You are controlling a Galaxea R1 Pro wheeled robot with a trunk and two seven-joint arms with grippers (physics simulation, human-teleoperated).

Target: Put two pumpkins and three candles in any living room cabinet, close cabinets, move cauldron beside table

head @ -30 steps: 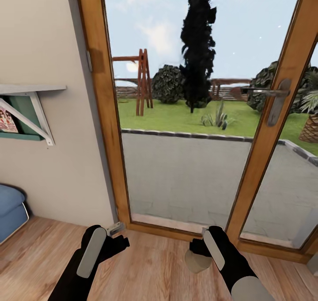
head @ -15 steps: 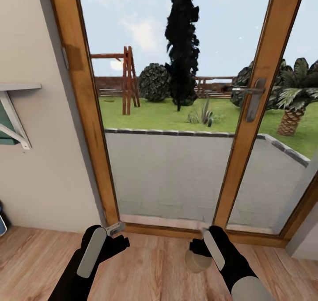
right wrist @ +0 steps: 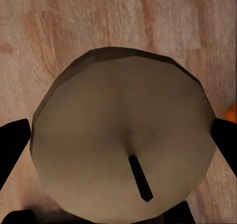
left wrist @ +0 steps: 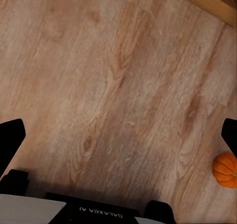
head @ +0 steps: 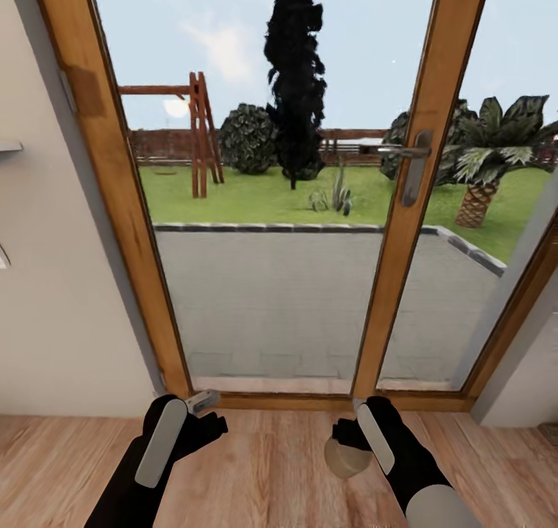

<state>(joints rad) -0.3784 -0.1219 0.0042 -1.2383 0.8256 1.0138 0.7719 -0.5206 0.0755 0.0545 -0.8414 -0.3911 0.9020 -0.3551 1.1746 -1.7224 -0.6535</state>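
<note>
My right gripper [head: 351, 443] is shut on a stubby grey-beige candle [head: 346, 457], held low over the wooden floor in the head view. In the right wrist view the candle's top [right wrist: 123, 135] and its dark wick sit between the two black fingertips [right wrist: 15, 147]. My left gripper [head: 208, 413] hangs open with nothing in it; in its wrist view [left wrist: 121, 135] the fingers stand wide apart over bare planks. One small orange pumpkin [left wrist: 226, 169] lies on the floor beside a fingertip there. An orange sliver [right wrist: 231, 113] shows at the edge of the right wrist view. The cabinet, cauldron and table are out of view.
A glazed patio door with wooden frames [head: 403, 226] and a metal handle [head: 415, 167] stands straight ahead, garden beyond. A beige wall [head: 54, 303] lies at the left, another wall piece [head: 519, 365] at the right. Wooden floor [head: 271, 474] stretches around both arms.
The whole picture has slid left, so the camera has turned right; the wall shelf has almost left the frame and the blue cushion is out of it. Both arms and the held candle keep their pose.
</note>
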